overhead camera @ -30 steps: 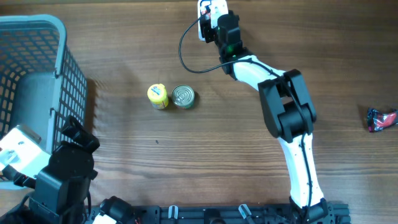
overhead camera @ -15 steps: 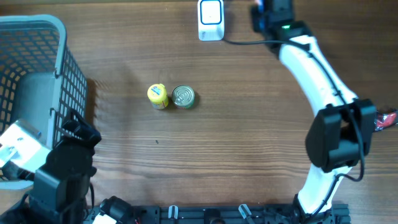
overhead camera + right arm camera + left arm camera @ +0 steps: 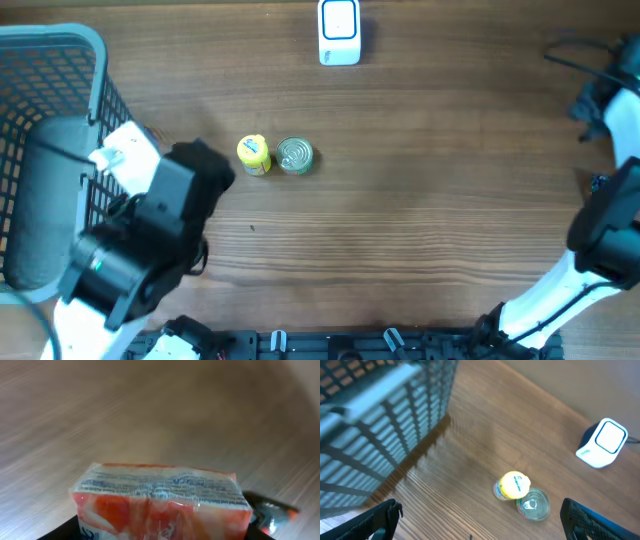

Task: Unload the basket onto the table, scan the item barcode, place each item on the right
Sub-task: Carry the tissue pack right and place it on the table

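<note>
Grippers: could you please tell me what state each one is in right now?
Left gripper: open, holding nothing.
Right gripper: opening around a red-and-white packet.

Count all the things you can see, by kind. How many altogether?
Basket: 1
Scanner: 1
Yellow-capped bottle: 1
Tin can: 1
Red packet: 1
Small shiny wrapper: 1
Total: 6
</note>
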Robot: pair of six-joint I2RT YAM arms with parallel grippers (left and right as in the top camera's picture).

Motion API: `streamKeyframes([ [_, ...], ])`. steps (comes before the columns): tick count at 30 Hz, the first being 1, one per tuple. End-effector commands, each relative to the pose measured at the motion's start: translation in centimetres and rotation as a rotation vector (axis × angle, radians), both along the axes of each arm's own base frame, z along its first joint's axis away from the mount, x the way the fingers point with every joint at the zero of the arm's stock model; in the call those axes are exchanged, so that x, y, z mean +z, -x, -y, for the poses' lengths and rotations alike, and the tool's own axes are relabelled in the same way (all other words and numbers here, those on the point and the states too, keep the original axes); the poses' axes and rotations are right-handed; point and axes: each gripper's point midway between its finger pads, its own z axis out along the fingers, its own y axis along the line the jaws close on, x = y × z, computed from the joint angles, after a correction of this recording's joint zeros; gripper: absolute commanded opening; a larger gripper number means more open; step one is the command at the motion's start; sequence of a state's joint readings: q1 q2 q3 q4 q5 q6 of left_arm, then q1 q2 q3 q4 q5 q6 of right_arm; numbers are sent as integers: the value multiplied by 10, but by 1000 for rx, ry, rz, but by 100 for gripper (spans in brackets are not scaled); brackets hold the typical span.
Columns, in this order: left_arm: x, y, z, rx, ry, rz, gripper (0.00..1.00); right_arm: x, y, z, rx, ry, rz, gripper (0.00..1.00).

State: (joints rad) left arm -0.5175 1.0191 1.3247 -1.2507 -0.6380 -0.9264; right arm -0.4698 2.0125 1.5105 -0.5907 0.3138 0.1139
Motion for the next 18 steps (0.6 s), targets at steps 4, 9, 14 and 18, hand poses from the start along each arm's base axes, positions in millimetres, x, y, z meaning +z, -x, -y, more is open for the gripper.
streamKeyframes([
  [4,-15,-18,20,-36,30,-43,100,-51,46,20,-187,-182,55,88],
  [9,-15,-18,21,-42,26,-44,100,-43,39,21,-128,-175,52,100],
  [14,-8,-19,19,-33,29,-7,100,27,-11,-26,49,-278,227,100],
  [18,9,-17,13,-51,14,59,100,108,-48,-118,338,-267,349,100],
])
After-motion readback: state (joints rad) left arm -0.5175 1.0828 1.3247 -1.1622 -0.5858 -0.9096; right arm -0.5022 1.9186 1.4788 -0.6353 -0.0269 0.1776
